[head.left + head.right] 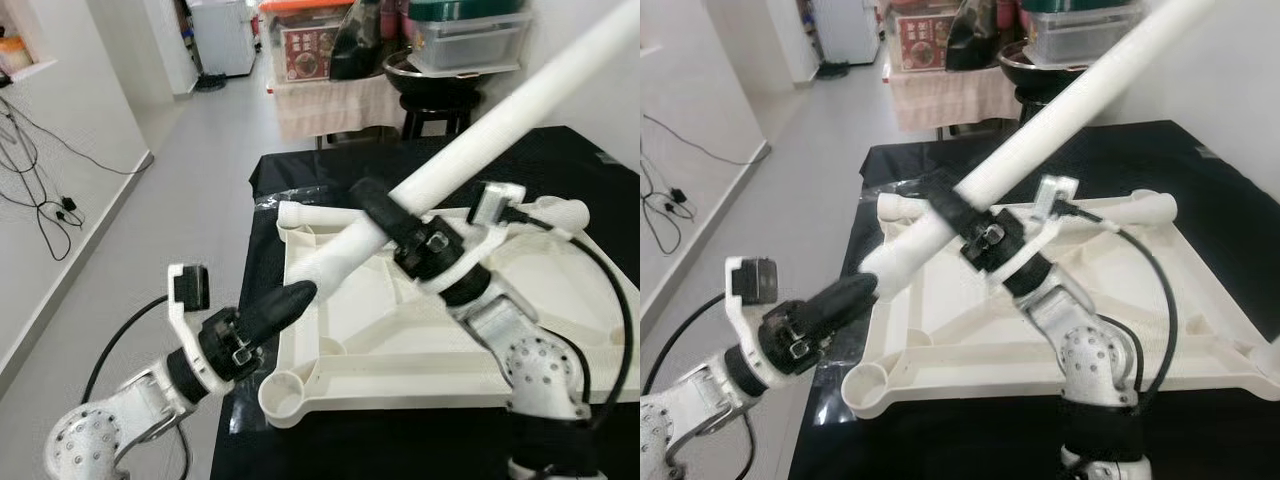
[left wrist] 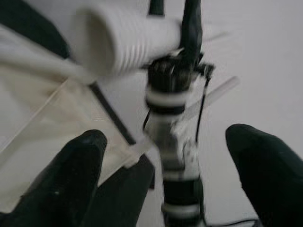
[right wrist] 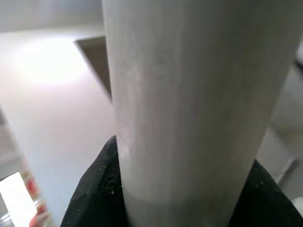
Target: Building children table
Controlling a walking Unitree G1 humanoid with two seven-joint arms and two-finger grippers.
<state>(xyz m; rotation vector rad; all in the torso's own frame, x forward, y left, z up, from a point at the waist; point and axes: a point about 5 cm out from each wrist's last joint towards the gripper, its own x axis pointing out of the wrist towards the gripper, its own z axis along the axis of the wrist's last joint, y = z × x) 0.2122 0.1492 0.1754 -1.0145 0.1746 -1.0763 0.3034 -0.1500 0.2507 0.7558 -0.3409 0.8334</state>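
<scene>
At the lower left of the left eye view the left gripper (image 1: 290, 298) reaches up from its silver arm, its black fingers (image 2: 78, 175) spread apart and holding nothing, as the left wrist view shows; its tip sits just beside the lower, ribbed end of the white table leg (image 1: 480, 135). At the lower right the right gripper (image 1: 385, 215) rises from its own silver arm and is clamped around that leg near its lower end, with black fingers on both sides of the tube in the right wrist view. The leg runs tilted from the middle of the frame up to the upper right corner, its lower end hanging over the near left part of the tabletop (image 1: 400, 335). This cream plastic tabletop lies upside down across the centre and right of the frame on a black cloth (image 1: 300, 440), ribs facing up, with a round leg socket (image 1: 282, 390) at its near left corner and another socket (image 1: 292, 213) at the far left corner. A grey floor (image 1: 180, 180) fills the left side, with cables (image 1: 40, 190) along the white wall at the far left. At the top of the frame stands a black stool (image 1: 435, 105), and behind it boxes (image 1: 305, 45) and a storage bin (image 1: 470, 35).
</scene>
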